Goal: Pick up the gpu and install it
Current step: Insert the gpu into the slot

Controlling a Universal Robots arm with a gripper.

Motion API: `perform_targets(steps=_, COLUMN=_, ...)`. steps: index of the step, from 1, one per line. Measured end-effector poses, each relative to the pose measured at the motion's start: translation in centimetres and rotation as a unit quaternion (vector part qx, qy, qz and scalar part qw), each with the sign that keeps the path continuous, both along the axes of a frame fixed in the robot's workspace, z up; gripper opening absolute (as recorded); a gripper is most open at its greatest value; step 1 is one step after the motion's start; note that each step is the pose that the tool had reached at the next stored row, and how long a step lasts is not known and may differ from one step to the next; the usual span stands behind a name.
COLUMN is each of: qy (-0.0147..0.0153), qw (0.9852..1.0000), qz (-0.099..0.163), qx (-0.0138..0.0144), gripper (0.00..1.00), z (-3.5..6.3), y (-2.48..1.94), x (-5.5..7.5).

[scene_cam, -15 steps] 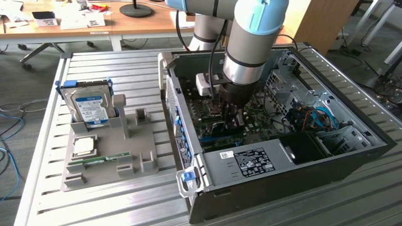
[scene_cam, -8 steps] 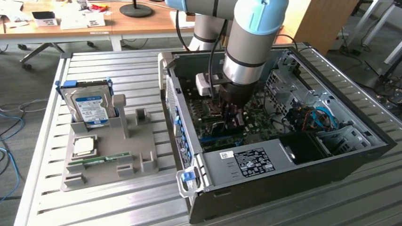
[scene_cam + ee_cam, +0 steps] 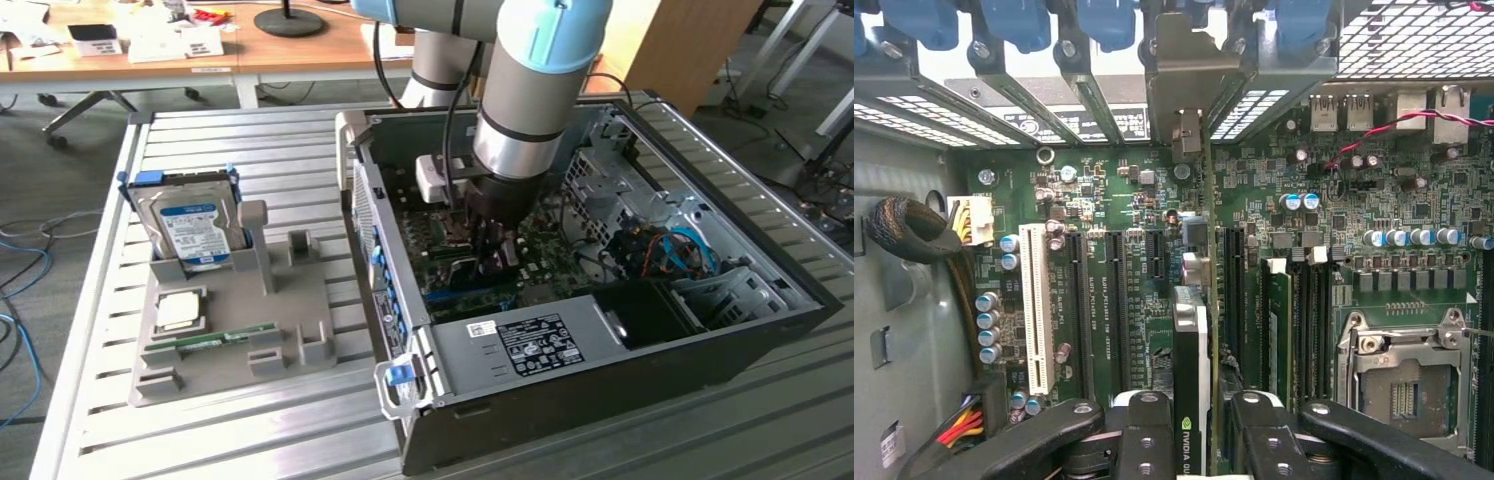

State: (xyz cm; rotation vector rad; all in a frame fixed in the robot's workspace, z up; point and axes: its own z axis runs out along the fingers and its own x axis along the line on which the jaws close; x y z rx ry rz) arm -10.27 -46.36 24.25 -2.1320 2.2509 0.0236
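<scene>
My gripper (image 3: 491, 248) reaches down inside the open computer case (image 3: 534, 345), over the green motherboard (image 3: 567, 262). In the wrist view the gpu (image 3: 1192, 375) is seen edge-on, a thin card with a green-and-white label. The gripper (image 3: 1194, 435) is shut on it, with black fingers (image 3: 1144, 430) pressing on both sides. The card stands upright over the motherboard (image 3: 1114, 200), between the black expansion slots (image 3: 1116, 300). Its silver end bracket (image 3: 1189, 75) reaches up to the case's rear slot openings. Whether its lower edge sits in a slot I cannot tell.
A white slot (image 3: 1036, 305), memory slots (image 3: 1294, 320) and an empty processor socket (image 3: 1404, 370) lie on either side of the card. Beside the case, on the exterior view's left, a grey holder (image 3: 287, 320) carries a hard drive (image 3: 194, 225), a memory stick (image 3: 214, 341) and a processor (image 3: 180, 308).
</scene>
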Motion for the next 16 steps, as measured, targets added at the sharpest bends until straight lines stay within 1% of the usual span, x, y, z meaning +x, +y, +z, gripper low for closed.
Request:
perform_targets(steps=2, qy=0.0, qw=1.0, qz=0.0, qx=0.0, gripper=0.27, z=0.0, y=0.0, x=0.0)
perform_targets(steps=3, qy=0.0001, qw=1.0, qz=0.0, qx=0.0008, gripper=0.27, z=-0.03, y=0.02, x=-0.01)
perform_targets(steps=4, qy=-0.0001, qw=1.0, qz=0.0, qx=0.0008, gripper=0.28, z=-0.05, y=0.03, x=-0.02)
perform_targets(steps=5, qy=-0.0003, qw=1.0, qz=0.0, qx=0.0005, gripper=0.34, z=-0.05, y=0.02, x=-0.02)
perform_targets(steps=7, qy=0.0, qw=1.0, qz=0.0, qx=0.0, gripper=0.34, z=0.0, y=0.0, x=0.0)
perform_targets(steps=8, qy=0.0, qw=1.0, qz=0.0, qx=0.0, gripper=0.4, z=0.0, y=0.0, x=0.0)
perform_targets(steps=16, qy=0.0, qw=1.0, qz=0.0, qx=-0.001, gripper=0.4, z=0.03, y=0.18, x=0.01)
